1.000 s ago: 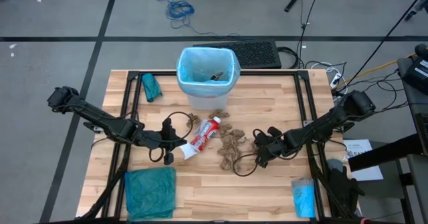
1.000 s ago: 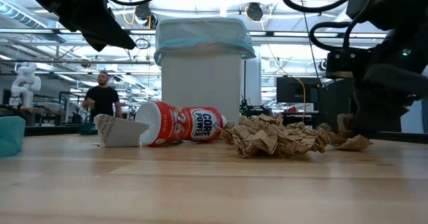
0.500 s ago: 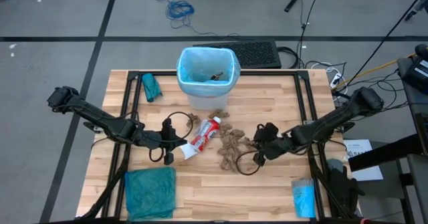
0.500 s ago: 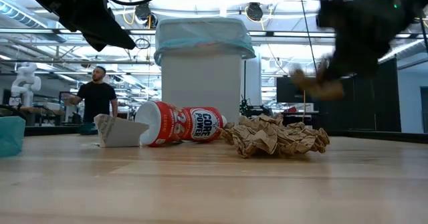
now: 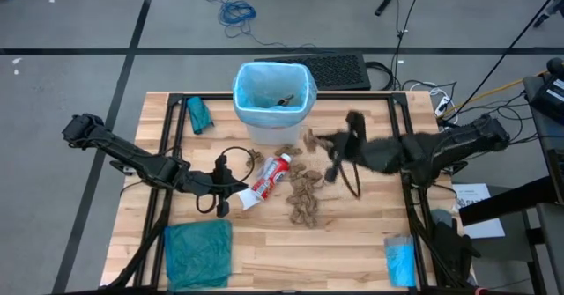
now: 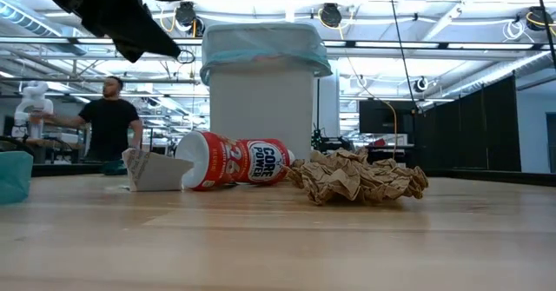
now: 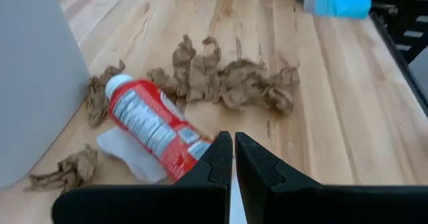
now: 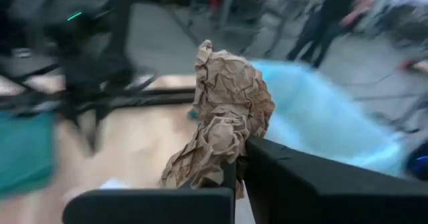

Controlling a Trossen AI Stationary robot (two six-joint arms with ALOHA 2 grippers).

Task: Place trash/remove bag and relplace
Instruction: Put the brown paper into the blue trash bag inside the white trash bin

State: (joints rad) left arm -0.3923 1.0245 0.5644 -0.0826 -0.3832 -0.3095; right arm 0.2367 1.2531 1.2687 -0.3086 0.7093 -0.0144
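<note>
Holding: right gripper (image 8: 235, 167) pinches a crumpled brown paper scrap (image 8: 224, 120) between its fingers, lifted clear of the worktop (image 5: 352, 242); in the high view it shows as a blur (image 5: 328, 143) just beside the bin, on its right.
Left gripper: (image 7: 233, 158) fingers pressed together on nothing, hovering low over the tube's bottom end; in the high view it sits at (image 5: 231, 192).
Tube: red-and-white squeeze tube (image 5: 269, 179) lies on its side near the worktop's middle, white cap away from the left gripper; the low view (image 6: 233, 162) reads "CORE POWER" on it, with large white figures beside the words that I cannot make out fully.
White slip: a flat white piece (image 6: 156, 171) lies partly under the tube's bottom end.
Paper scraps: loose brown heap (image 5: 304, 194) just right of the tube, smaller bits (image 5: 286, 151) at the bin's foot.
Bin: white bin (image 5: 274, 97) at the worktop's far edge, lined with the light blue bag (image 5: 263, 84) folded over its rim; some dark bits lie inside.
Other plastics: teal bag (image 5: 198, 253) at the near left corner, small teal bundle (image 5: 199, 114) left of the bin, bright blue roll (image 5: 399, 260) at the near right.
Background: a person (image 6: 106, 126) in dark clothes stands in the room behind.
</note>
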